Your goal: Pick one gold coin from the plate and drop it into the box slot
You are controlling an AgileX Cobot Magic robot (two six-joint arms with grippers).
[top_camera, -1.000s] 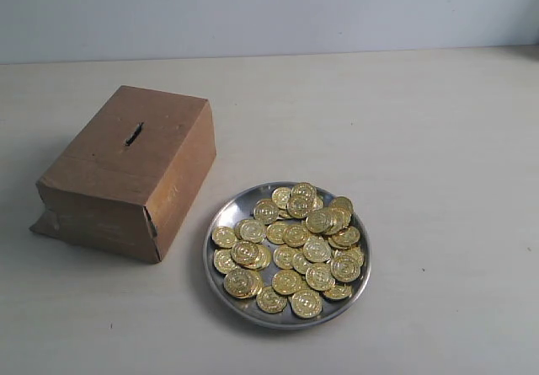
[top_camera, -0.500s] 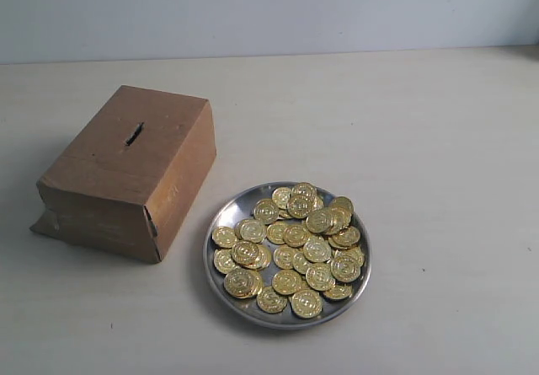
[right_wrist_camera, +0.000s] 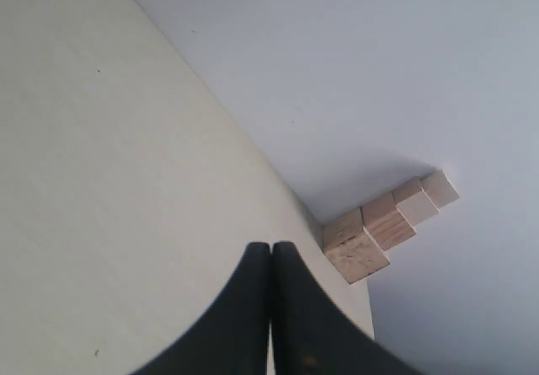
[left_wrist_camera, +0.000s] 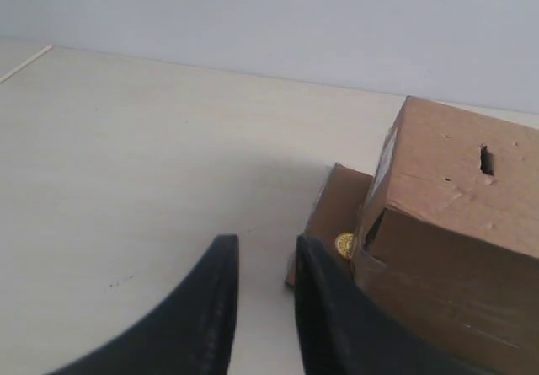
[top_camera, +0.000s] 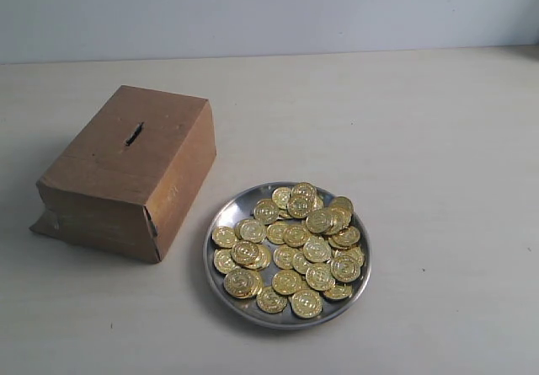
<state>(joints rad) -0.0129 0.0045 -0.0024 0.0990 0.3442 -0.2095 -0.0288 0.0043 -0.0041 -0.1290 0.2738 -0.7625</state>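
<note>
On a pale table [top_camera: 438, 139], a brown cardboard box [top_camera: 126, 173] sits toward 9 o'clock in the exterior view, with a dark slot [top_camera: 134, 133] cut in its top face. A silver plate [top_camera: 229, 212] lies just beside the box at its 4 o'clock, not touching it, heaped with gold coins [top_camera: 290, 249]. Their embossed marks are too small to read.

The left gripper [left_wrist_camera: 266, 244] hangs near the box, black fingers apart, nothing between them. One stray coin [left_wrist_camera: 344, 244] lies on a cardboard flap [left_wrist_camera: 333, 206] at the box's foot.

The right gripper [right_wrist_camera: 270, 249] has its fingers pressed together, empty. A row of pale wooden blocks [right_wrist_camera: 392, 222] lies by the wall.
</note>
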